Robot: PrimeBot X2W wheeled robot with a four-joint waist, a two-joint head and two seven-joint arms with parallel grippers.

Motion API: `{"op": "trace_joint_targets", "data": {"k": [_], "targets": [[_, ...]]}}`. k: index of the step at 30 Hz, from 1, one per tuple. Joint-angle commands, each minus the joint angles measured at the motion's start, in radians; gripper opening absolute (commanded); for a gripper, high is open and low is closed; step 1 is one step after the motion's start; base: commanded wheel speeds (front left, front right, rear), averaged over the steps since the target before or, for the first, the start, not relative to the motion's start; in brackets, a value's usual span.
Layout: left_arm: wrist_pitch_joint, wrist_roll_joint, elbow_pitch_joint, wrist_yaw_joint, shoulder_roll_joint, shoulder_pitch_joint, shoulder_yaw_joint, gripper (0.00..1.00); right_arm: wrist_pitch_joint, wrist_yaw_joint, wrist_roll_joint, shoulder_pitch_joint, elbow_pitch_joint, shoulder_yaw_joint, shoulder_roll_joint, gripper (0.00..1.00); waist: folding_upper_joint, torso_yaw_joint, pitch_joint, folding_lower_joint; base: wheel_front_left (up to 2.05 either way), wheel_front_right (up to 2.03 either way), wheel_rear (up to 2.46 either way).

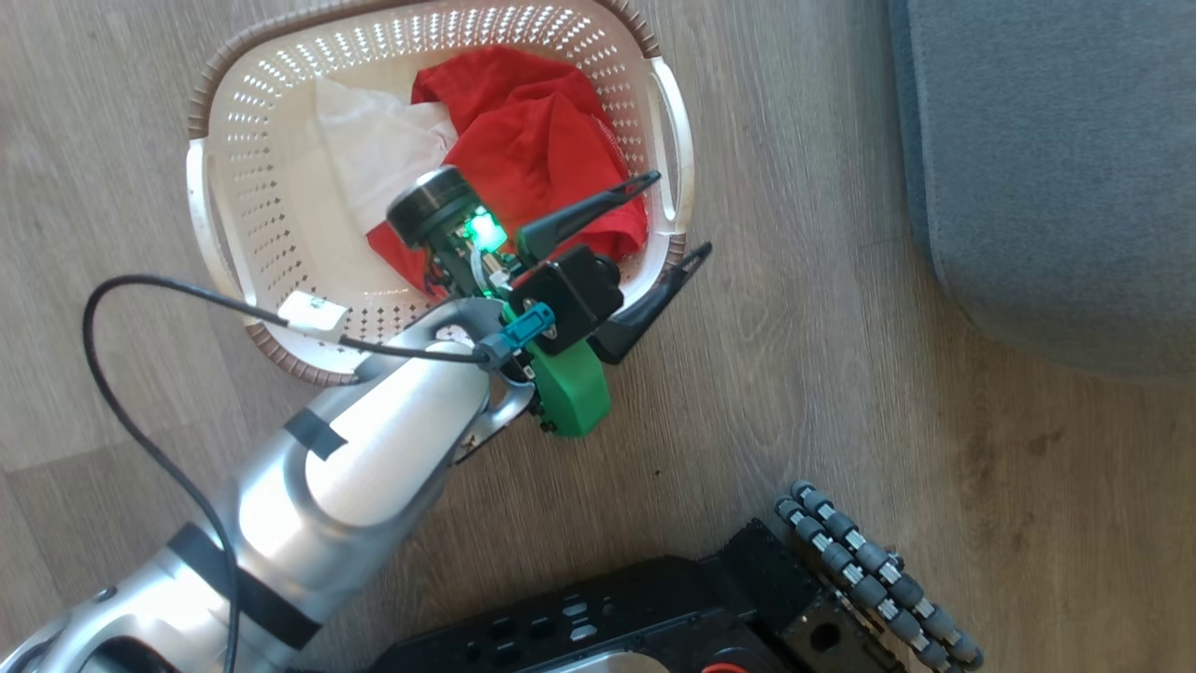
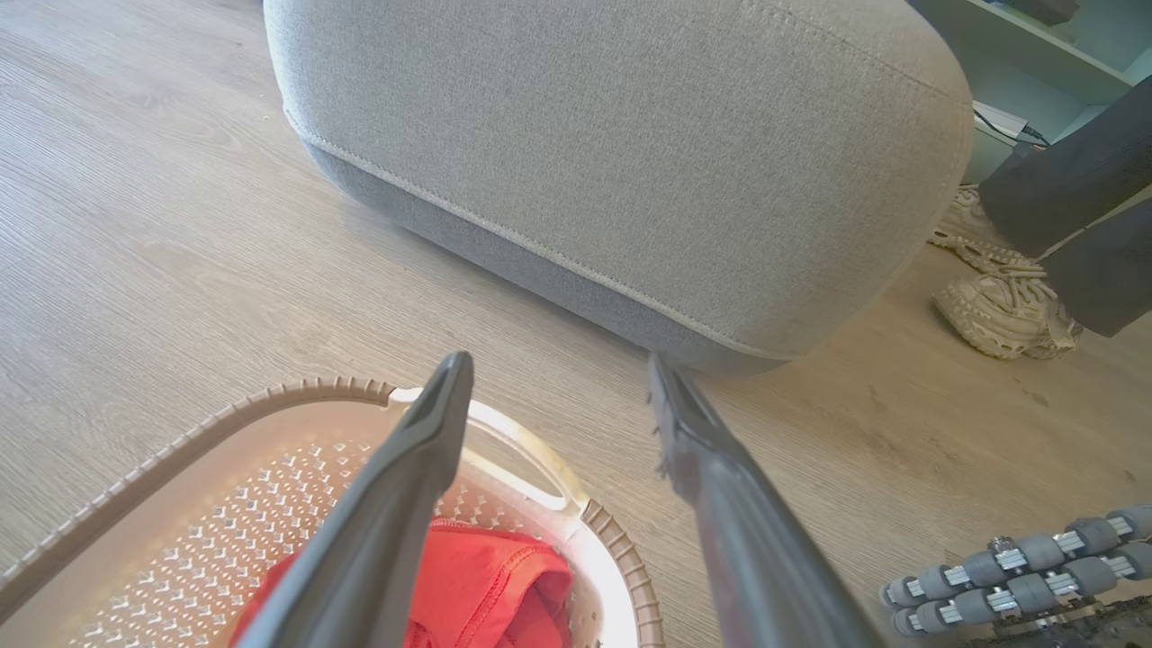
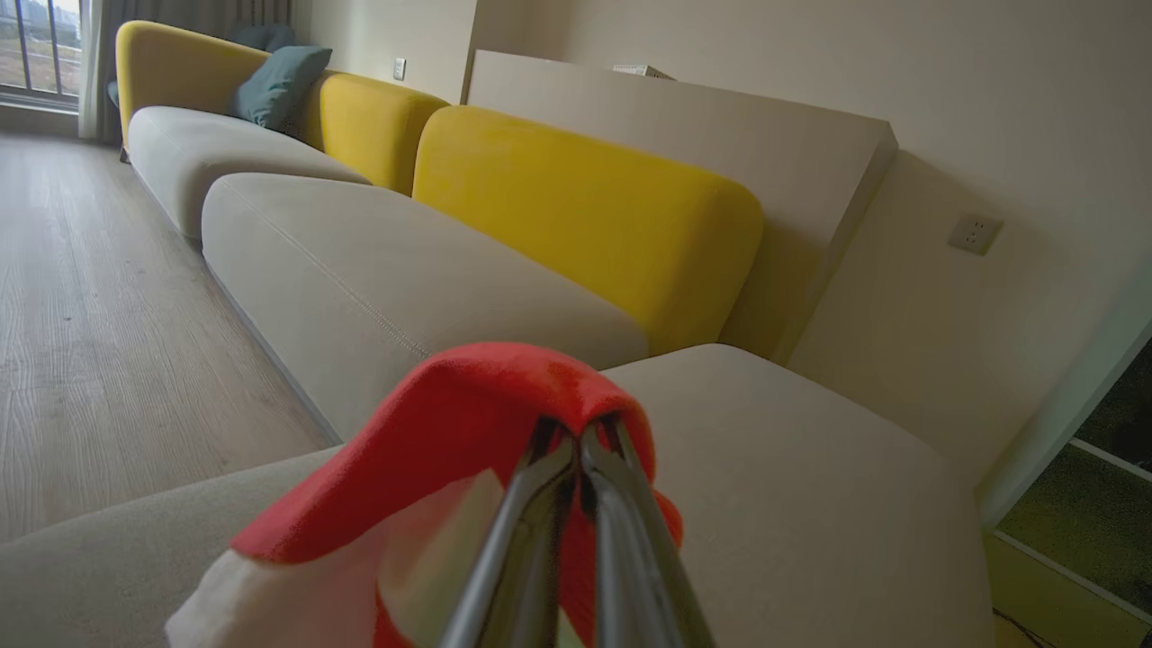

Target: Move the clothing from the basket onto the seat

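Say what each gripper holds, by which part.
The right gripper pinches a fold of a bright red soft fabric garment; the left gripper holds nothing.

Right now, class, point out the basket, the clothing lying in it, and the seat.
basket point(image 1: 681, 140): head view, on its pale handle nearest the seat.
clothing point(image 1: 533, 140): head view, on the red folds inside the basket.
seat point(image 2: 630, 135): left wrist view, on its grey fabric side.

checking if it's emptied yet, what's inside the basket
Red clothing with a white panel lies bunched toward the right of the basket; bare perforated floor shows left. The open left gripper covers the near corner, and anything beneath the fabric is hidden.
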Motion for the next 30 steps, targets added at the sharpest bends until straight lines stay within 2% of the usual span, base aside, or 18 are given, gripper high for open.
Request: {"op": "trace_joint_targets", "data": {"k": [1, 6, 9, 11, 12, 13, 14, 15, 22, 30], "targets": [[-0.009, 0.004, -0.036, 0.007, 0.012, -0.007, 0.024, 1.00, 0.004, 0.000, -0.006, 0.038, -0.013, -0.015, -0.019, 0.00, 0.0000, 0.000, 0.007, -0.0001, 0.00, 0.00, 0.00], [-0.009, 0.002, -0.034, 0.009, 0.020, -0.008, 0.030, 1.00, -0.001, 0.000, 0.017, 0.132, 0.083, -0.038, 0.037, 0.00, 0.0000, -0.004, 0.011, -0.0001, 0.00, 0.00, 0.00], [-0.009, -0.002, -0.029, 0.010, 0.019, -0.015, 0.036, 1.00, -0.006, 0.000, 0.067, 0.195, 0.115, 0.000, 0.060, 0.00, 0.0000, -0.007, 0.006, -0.0001, 0.00, 0.00, 0.00], [-0.009, -0.003, -0.029, 0.012, 0.015, -0.018, 0.040, 1.00, -0.006, 0.000, 0.102, 0.225, 0.092, 0.036, 0.065, 0.00, 0.0000, -0.007, 0.000, -0.0001, 0.00, 0.00, 0.00], [-0.009, -0.004, -0.030, 0.013, 0.013, -0.019, 0.044, 1.00, -0.006, 0.000, 0.122, 0.242, 0.072, 0.054, 0.065, 0.09, 0.0000, -0.006, -0.003, -0.0001, 0.00, 0.00, 0.00], [-0.009, -0.006, -0.031, 0.014, 0.010, -0.019, 0.048, 1.00, -0.006, 0.000, 0.144, 0.263, 0.052, 0.076, 0.065, 0.40, 0.0000, -0.004, -0.009, -0.0001, 0.00, 0.00, 0.00], [-0.009, -0.007, -0.031, 0.015, 0.007, -0.019, 0.052, 1.00, -0.006, 0.000, 0.170, 0.283, 0.035, 0.097, 0.064, 0.79, 0.0000, -0.002, -0.014, -0.0001, 0.00, 0.00, 0.00], [-0.009, -0.008, -0.031, 0.016, 0.004, -0.019, 0.056, 1.00, -0.006, 0.000, 0.197, 0.302, 0.019, 0.117, 0.061, 1.00, 0.0000, 0.000, -0.020, -0.0001, 0.00, 0.00, 0.00], [-0.009, -0.011, -0.031, 0.016, -0.028, -0.006, 0.094, 1.00, -0.007, 0.000, 0.363, 0.442, -0.077, 0.265, 0.019, 1.00, 0.0000, 0.036, -0.078, -0.0001, 0.00, 0.00, 0.00], [-0.009, -0.010, -0.028, 0.015, -0.063, 0.049, 0.171, 1.00, -0.007, 0.000, 0.428, 0.538, -0.197, 0.405, 0.022, 1.00, 0.0000, 0.093, -0.202, -0.0001, 0.00, 0.00, 0.00]]}}
